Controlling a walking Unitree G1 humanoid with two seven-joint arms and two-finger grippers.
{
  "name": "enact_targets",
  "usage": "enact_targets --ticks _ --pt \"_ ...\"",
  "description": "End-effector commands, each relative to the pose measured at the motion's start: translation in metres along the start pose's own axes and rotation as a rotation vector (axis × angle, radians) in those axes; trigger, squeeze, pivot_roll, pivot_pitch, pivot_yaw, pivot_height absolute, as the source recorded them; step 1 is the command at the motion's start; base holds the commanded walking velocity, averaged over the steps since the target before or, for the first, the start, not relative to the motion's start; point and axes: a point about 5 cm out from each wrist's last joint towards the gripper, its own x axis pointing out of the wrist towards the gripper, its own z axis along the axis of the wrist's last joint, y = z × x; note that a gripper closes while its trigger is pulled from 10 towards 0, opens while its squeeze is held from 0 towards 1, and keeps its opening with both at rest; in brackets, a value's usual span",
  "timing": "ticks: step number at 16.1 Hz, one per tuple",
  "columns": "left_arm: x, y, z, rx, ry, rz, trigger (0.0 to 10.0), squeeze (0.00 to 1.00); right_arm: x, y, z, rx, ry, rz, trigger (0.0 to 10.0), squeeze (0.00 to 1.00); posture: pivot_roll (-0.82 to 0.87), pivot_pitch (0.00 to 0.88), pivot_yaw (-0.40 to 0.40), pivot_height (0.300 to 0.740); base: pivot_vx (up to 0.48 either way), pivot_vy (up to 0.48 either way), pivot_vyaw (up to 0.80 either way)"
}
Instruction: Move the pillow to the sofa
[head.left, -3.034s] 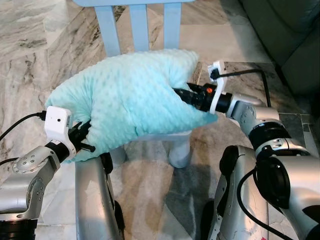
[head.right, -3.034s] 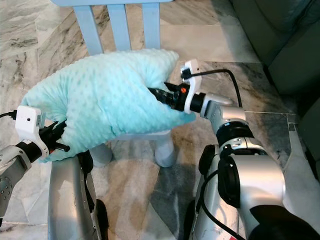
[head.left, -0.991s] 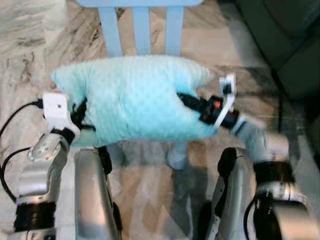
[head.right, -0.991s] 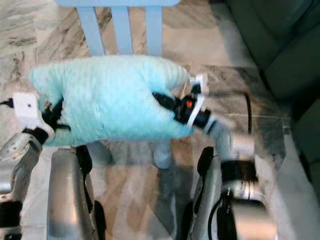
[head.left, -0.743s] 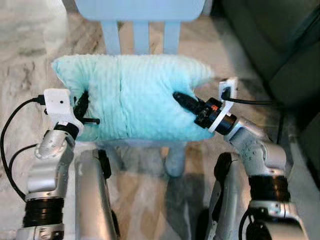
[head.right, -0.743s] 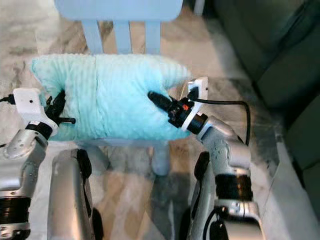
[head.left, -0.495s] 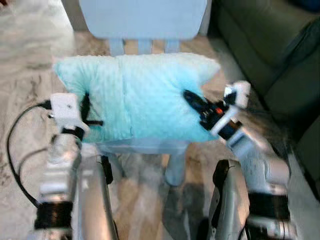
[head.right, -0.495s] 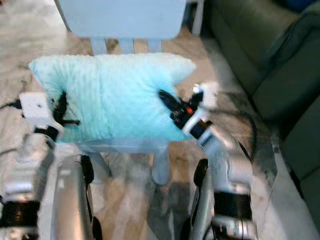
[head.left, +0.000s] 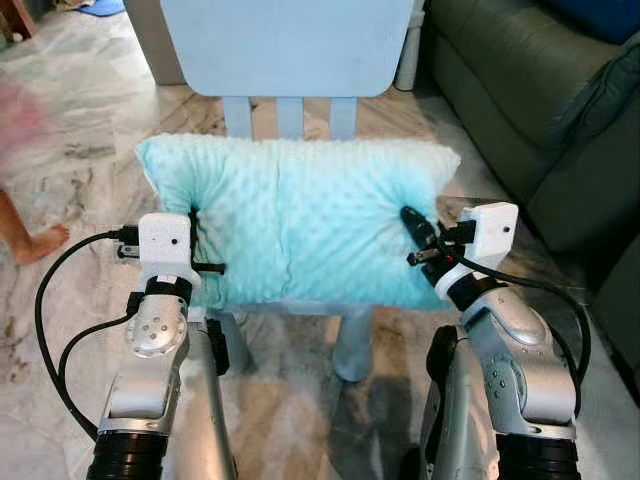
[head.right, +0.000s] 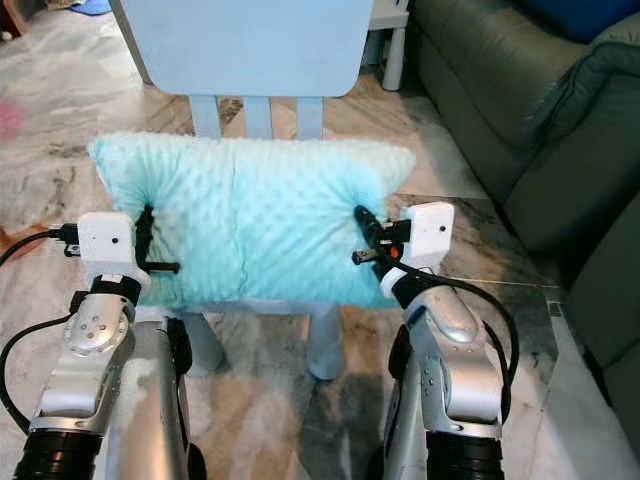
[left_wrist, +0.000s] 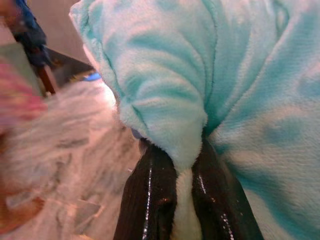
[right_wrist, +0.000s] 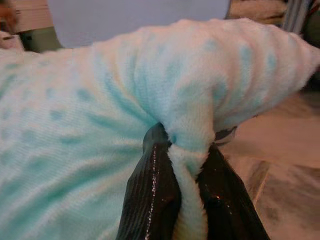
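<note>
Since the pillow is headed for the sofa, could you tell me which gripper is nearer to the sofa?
Right. The right gripper pinches the pillow on the end toward the dark green sofa; the left gripper pinches the far end.

One pillow, one chair, one sofa, two pincers, one bare foot.

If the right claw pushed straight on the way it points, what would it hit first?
The right claw is shut on the pillow, so more pillow comes first; beyond that likely the blue chair's backrest, though depth is unclear.
</note>
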Motion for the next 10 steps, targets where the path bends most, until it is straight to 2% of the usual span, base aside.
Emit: enact_targets --ticks 1,2,4,6,7,8,9,10 --pt "0.003 0.0 -0.001 0.034 -0.016 0.014 10.0 0.0 -0.001 -0.001 0.008 -0.039 -0.045 -0.031 0.0 0.0 -0.02 0.0 0.035 0.319 0.0 0.0 0.0" --pt "0.005 0.0 -0.001 0.039 -0.02 0.027 10.0 0.0 0.0 -0.001 0.008 -0.049 -0.055 -0.05 0.0 0.0 -0.03 0.0 0.037 0.319 0.0 0.0 0.0" --pt "0.009 -0.006 0.004 -0.016 -0.024 -0.002 10.0 0.0 0.0 -0.003 0.011 -0.067 -0.062 -0.071 0.0 0.0 -0.03 0.0 0.036 0.319 0.0 0.0 0.0" --pt "0.008 -0.008 0.005 -0.028 -0.011 0.033 10.0 0.0 0.002 -0.003 0.014 -0.069 -0.075 -0.067 0.0 0.0 -0.03 0.0 0.034 0.319 0.0 0.0 0.0" --pt "0.006 -0.016 0.006 -0.157 -0.032 -0.096 10.0 0.0 0.003 -0.003 0.015 -0.075 -0.079 -0.067 0.0 0.0 -0.03 0.0 0.027 0.319 0.0 0.0 0.0" --pt "0.004 -0.016 0.006 -0.166 -0.035 -0.084 10.0 0.0 0.005 -0.002 0.017 -0.08 -0.084 -0.071 0.0 0.0 -0.03 0.0 0.022 0.319 0.0 0.0 0.0" --pt "0.004 -0.016 0.004 -0.149 -0.025 -0.055 10.0 0.0 0.006 -0.002 0.018 -0.086 -0.083 -0.078 3.1 0.0 -0.03 0.0 0.017 0.319 0.0 0.0 0.0" --pt "0.003 -0.017 0.002 -0.157 -0.014 -0.05 10.0 0.0 0.006 -0.003 0.018 -0.086 -0.078 -0.086 7.7 0.0 -0.03 0.0 0.014 0.319 0.0 0.0 0.0"
